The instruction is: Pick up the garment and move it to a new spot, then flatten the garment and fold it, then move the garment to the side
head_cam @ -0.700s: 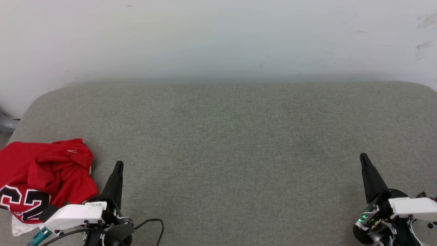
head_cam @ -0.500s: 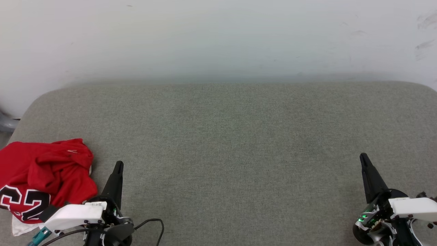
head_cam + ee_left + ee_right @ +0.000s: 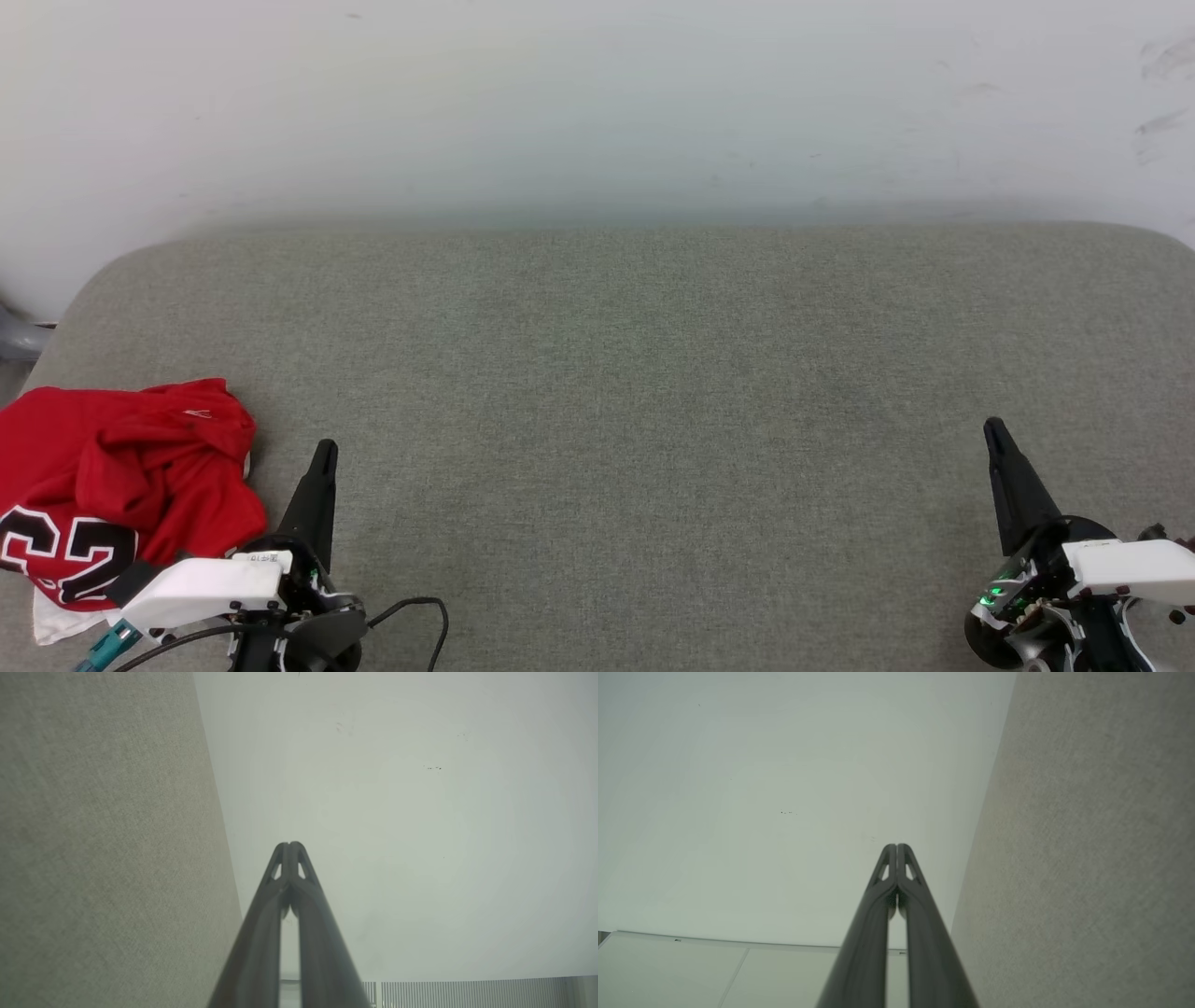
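Had yet to lift the crumpled garment (image 3: 121, 476) at the left edge of the cushion (image 3: 607, 373), with left gripper (image 3: 324, 451) and right gripper (image 3: 992, 429) closed, empty.

The garment (image 3: 131, 467) runs off the head view's left edge, its black numerals (image 3: 65, 555) cut short there and its near part hidden behind the left arm's white housing (image 3: 201, 588). A grey object (image 3: 14, 338) at the far left is too cropped to identify.
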Controlling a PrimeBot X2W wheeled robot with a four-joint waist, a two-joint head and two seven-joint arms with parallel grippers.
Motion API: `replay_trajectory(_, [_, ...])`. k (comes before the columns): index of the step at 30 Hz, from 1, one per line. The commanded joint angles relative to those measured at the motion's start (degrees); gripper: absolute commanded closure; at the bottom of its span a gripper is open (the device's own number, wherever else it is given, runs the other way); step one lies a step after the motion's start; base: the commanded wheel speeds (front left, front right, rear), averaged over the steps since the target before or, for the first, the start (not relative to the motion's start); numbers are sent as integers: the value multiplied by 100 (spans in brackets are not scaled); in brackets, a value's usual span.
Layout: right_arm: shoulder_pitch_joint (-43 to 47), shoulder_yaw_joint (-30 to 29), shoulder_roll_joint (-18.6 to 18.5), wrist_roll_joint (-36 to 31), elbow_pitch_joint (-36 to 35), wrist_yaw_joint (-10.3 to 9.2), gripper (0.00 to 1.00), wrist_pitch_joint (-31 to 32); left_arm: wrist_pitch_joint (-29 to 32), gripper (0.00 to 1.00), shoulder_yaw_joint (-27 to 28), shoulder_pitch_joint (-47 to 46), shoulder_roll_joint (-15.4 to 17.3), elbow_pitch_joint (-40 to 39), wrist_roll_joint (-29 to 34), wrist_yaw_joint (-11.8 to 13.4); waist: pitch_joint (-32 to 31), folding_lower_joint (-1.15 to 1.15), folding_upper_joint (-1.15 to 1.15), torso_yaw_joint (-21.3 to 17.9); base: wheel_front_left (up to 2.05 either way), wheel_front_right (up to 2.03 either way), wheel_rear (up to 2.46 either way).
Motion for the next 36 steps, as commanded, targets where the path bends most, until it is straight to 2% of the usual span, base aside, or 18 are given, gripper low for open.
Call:
replay_trajectory(1, [-67, 2, 11, -32, 7, -2, 100, -8, 7, 100, 6, -41, -1, 0, -7, -25, 0, 0, 0, 0, 0, 0, 0])
replay_trajectory(2, [0, 0, 0, 0, 1, 0, 0, 0, 0, 0, 2, 0, 0, 0, 0, 0, 0, 0, 0, 0, 0, 0, 0])
replay_trajectory(25, [216, 424, -6, -195, -446, 0, 0, -543, -542, 0, -656, 24, -7, -462, 68, 3, 11, 0, 0, 9, 0, 0, 0])
replay_trajectory(32, [243, 529, -46, -501, -582, 0, 0, -713, -714, 0, -870, 2, 51, -602, 380, 1, 18, 0, 0, 15, 0, 0, 0])
replay_trajectory(36, [259, 555, -79, -925, -628, 0, 0, -804, -804, 0, -882, 23, 58, -649, 745, -1, 18, 0, 0, 19, 0, 0, 0])
